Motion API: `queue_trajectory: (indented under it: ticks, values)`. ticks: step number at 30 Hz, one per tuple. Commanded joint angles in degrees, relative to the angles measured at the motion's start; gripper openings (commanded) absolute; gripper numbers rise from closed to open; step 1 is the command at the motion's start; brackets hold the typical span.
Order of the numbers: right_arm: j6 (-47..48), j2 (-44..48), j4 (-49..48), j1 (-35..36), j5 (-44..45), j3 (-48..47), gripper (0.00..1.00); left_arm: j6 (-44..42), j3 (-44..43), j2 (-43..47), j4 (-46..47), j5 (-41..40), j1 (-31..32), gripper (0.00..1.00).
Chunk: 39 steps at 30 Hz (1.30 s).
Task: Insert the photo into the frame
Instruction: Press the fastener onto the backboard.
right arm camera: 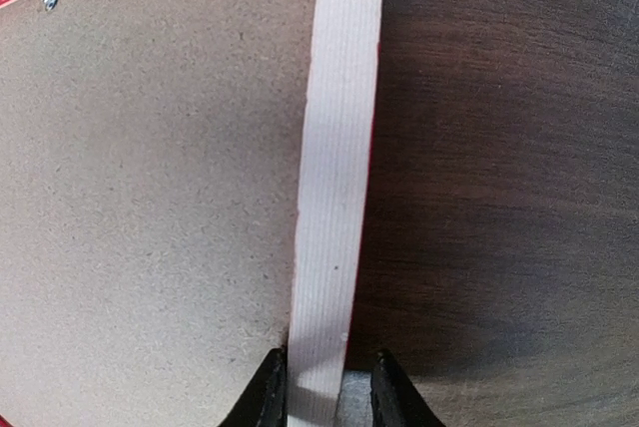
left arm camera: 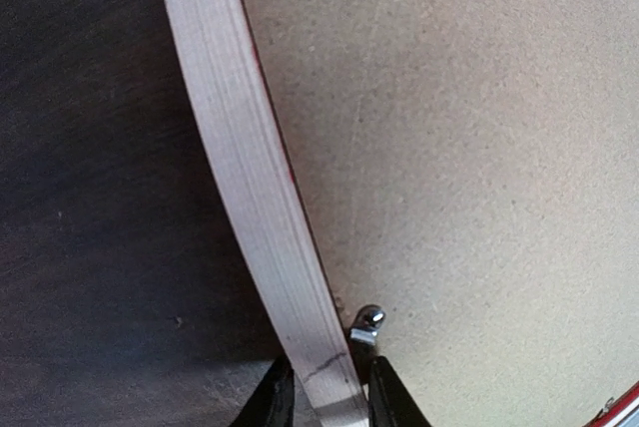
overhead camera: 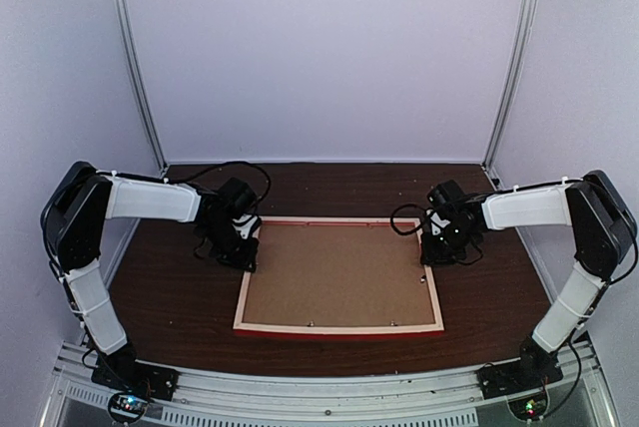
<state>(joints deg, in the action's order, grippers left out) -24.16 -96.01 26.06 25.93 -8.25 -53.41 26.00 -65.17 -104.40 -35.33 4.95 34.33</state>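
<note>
Frame back-up, backing board in, likely final step; rail pinched inside left gripper, loose inside right gripper; next, close on the rails

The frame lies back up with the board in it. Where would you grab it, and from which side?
By a side rail of the frame, from straight above, straddling it: it lies flat on the table, so only the raised pale rail offers two opposing faces; the board fills the middle.
</note>
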Motion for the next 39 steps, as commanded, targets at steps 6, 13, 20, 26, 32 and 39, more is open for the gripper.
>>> queue_trajectory:
  ticks: [6,13,20,26,32,39]
  values:
    - [-0.2,-0.8,7.1,0.7,-2.2,1.4,0.39,7.0,0.8,2.4,-2.6,-2.5,0.1,0.23]
    - [-1.2,1.6,7.8,0.9,-3.9,0.5,0.47,11.5,1.9,2.9,-0.8,-4.0,1.2,0.2]
    - [-2.9,3.6,8.0,2.3,-4.5,1.2,0.51,12.4,1.8,2.4,-0.3,-4.1,2.3,0.2]
    - [-4.2,3.9,7.3,3.5,-4.0,2.5,0.49,11.7,1.5,2.4,-0.4,-4.1,2.3,0.2]
    - [-4.2,2.7,6.6,3.7,-3.6,3.0,0.45,11.1,1.4,2.3,-0.4,-4.1,2.3,0.2]
    - [-3.6,1.3,6.5,3.7,-3.4,2.7,0.32,10.7,1.4,2.4,-0.4,-4.1,2.3,0.21]
